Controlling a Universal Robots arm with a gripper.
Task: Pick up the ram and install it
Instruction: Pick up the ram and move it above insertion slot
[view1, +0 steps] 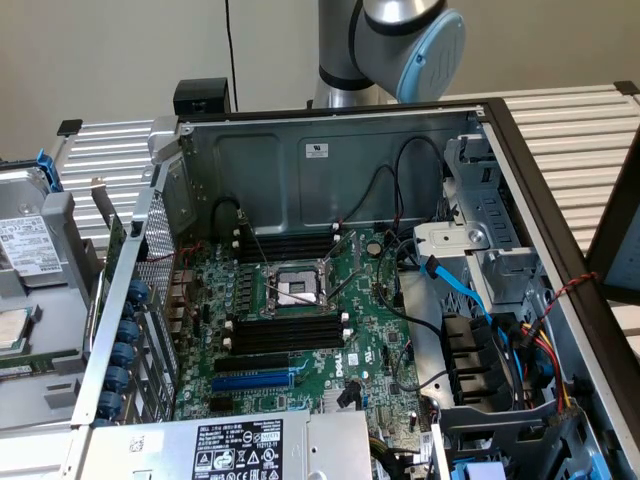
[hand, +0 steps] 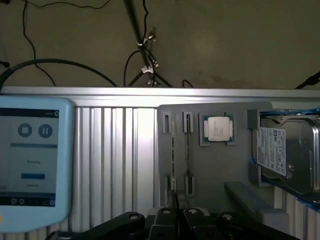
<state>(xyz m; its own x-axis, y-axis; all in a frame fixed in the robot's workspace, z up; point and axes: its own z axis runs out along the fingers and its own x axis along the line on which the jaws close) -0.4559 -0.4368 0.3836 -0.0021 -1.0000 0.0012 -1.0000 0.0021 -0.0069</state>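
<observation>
Grey sheet-metal computer case (view1: 300, 160) lies open in the exterior view, its green motherboard (view1: 370, 300) showing long black memory slots (view1: 285, 332), with the robot arm (view1: 400, 40) standing behind the case's back wall. In the wrist view a grey tray (hand: 215, 170) rests on a ribbed metal table (hand: 115, 160), near a touch screen (hand: 32, 160). The tray holds a hard drive (hand: 287, 150), a processor chip (hand: 217, 129) and, near the chip, the ram (hand: 172, 155) standing on edge between clips. The gripper (hand: 177, 217) hangs over the tray's near edge, jaws narrow, almost together.
</observation>
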